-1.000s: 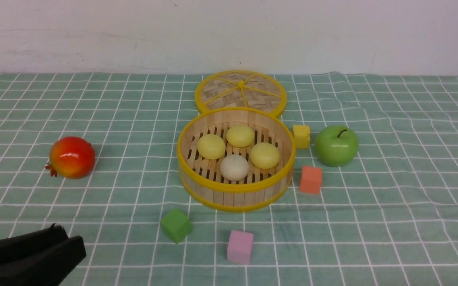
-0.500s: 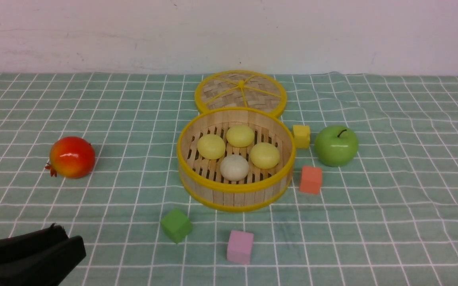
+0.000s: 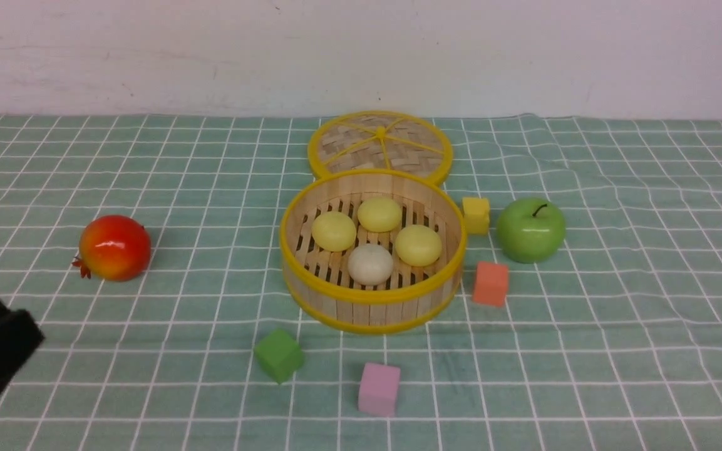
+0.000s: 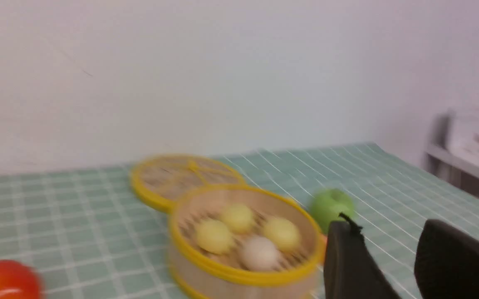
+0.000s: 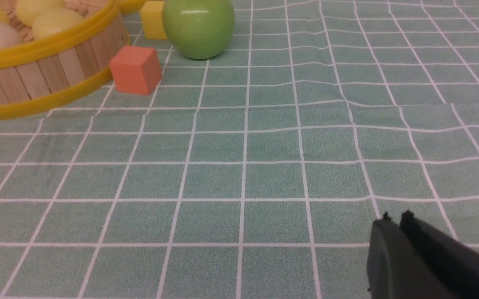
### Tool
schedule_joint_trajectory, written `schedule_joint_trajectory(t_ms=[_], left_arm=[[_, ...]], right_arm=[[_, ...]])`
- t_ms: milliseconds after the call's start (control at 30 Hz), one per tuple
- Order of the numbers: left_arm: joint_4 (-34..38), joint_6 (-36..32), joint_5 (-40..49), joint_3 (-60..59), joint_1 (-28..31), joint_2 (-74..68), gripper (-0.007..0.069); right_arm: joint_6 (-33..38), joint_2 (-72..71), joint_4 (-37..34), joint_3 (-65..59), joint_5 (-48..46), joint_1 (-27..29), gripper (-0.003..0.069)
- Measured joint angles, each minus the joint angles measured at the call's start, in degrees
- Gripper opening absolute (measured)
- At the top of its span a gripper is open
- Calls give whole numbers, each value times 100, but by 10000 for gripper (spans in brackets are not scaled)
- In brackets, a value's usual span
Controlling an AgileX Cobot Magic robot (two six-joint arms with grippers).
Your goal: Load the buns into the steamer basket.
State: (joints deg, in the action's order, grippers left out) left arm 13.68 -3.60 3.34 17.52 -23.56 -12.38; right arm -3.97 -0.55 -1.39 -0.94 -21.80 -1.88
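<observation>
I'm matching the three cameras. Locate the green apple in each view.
Front view: green apple, right of the steamer basket.
Left wrist view: blurred, beyond the basket, behind a finger.
Right wrist view: top edge, beside the orange cube.
Shared landmark: the basket's yellow rim.

A robot test room, not a home kitchen: the tabletop (image 3: 617, 300) wears a green checked cloth (image 3: 148, 163) against a bare white wall (image 3: 361, 56), and toy props lie about, with 4 foam cubes (image 3: 489, 283) and a glossy fake apple (image 3: 530, 229).
</observation>
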Motion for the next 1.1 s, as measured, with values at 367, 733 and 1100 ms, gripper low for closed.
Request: schedule_joint_trajectory(t_ms=[367,733,1100], left_arm=[[13,568,184,-1861,2080,1291,237],[-588,892,1778,-1928,1817,1291,195],[-612,1364,1866,-1928,1841,1291,-14]], right_arm=[[0,-5,0,0,-5,0,39],[0,-5,0,0,-5,0,53],[0,-5,0,0,-5,0,67]])
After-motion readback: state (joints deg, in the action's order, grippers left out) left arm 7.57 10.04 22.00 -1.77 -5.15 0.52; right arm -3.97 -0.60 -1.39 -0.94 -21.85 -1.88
